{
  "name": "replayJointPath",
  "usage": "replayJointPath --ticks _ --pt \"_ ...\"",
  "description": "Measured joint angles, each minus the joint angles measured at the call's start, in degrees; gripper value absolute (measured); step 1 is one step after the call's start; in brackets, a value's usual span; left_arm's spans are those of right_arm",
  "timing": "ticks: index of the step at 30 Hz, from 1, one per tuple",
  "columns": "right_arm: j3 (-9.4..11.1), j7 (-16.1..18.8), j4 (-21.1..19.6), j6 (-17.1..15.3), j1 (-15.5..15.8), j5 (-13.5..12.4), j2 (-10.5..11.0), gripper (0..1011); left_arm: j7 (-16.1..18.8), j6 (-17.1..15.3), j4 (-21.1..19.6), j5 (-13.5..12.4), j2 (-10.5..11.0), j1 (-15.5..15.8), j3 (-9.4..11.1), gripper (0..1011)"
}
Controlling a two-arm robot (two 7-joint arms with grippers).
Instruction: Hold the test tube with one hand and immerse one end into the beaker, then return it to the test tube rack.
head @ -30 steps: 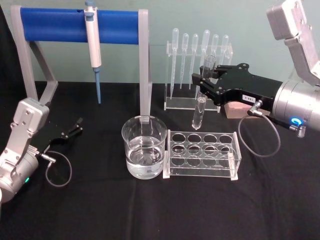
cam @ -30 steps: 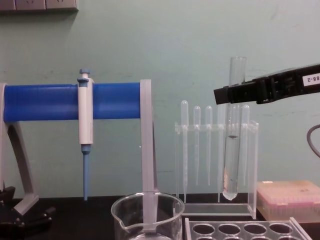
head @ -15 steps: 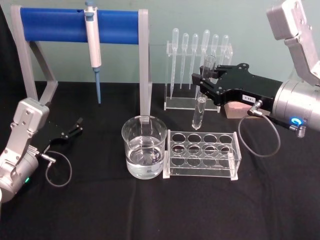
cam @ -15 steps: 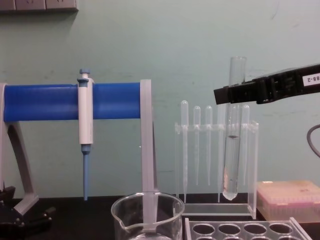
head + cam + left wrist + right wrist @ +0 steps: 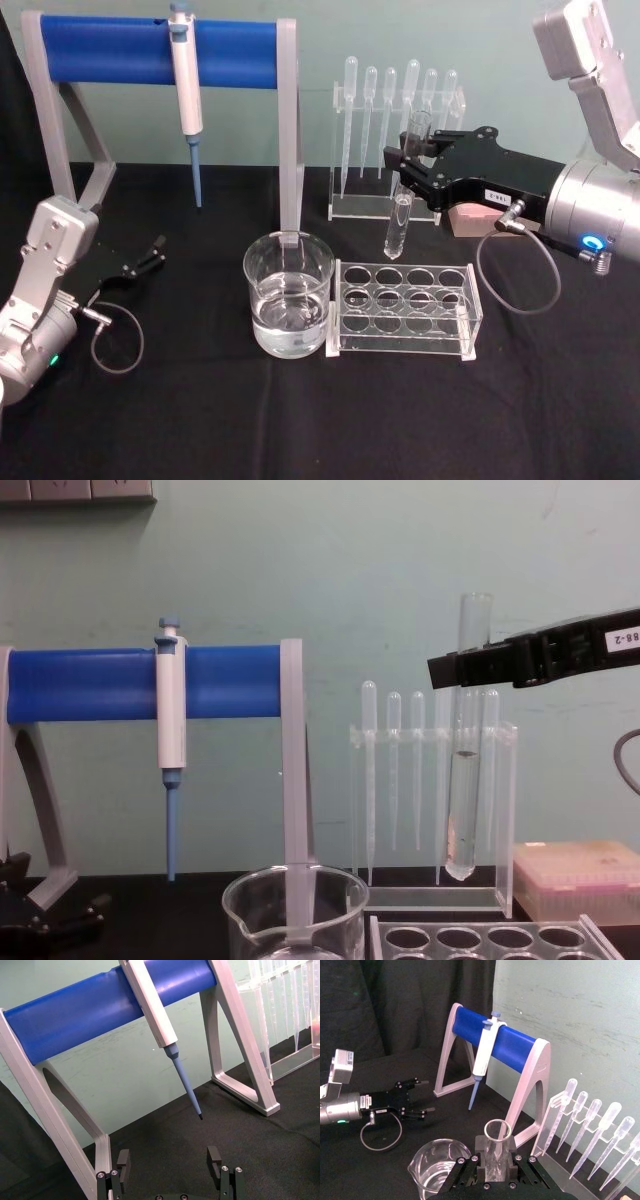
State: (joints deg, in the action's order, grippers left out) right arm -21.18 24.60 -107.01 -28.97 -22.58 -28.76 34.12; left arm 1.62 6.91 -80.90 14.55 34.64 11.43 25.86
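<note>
Nothing has moved: the right gripper (image 5: 401, 168) stays clenched on the test tube (image 5: 397, 226) below its rim. The glass is light, slippery and fragile (keep this high, gentle grip). The left gripper (image 5: 150, 256) idles at far left, fingers spread.

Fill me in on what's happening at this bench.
The right gripper is shut on the test tube, holding it upright in the air. The tube's rounded bottom hangs just above the back of the test tube rack, not in any hole. The beaker, partly filled with clear liquid, stands right beside the rack on its left. The left gripper is idle and open, low over the black table at the far left.
</note>
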Motion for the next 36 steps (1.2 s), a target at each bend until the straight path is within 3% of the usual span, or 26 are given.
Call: replayJointPath --ticks 29,36 --pt "-0.2 0.0 -0.1 0.0 -0.1 0.0 0.2 225 0.0 0.0 0.0 0.0 0.0 0.0 0.0 1000" --pt "-0.8 -0.1 -1.6 -0.6 -1.5 -1.5 0.8 225 0.0 0.0 0.0 0.0 0.0 0.0 0.0 1000"
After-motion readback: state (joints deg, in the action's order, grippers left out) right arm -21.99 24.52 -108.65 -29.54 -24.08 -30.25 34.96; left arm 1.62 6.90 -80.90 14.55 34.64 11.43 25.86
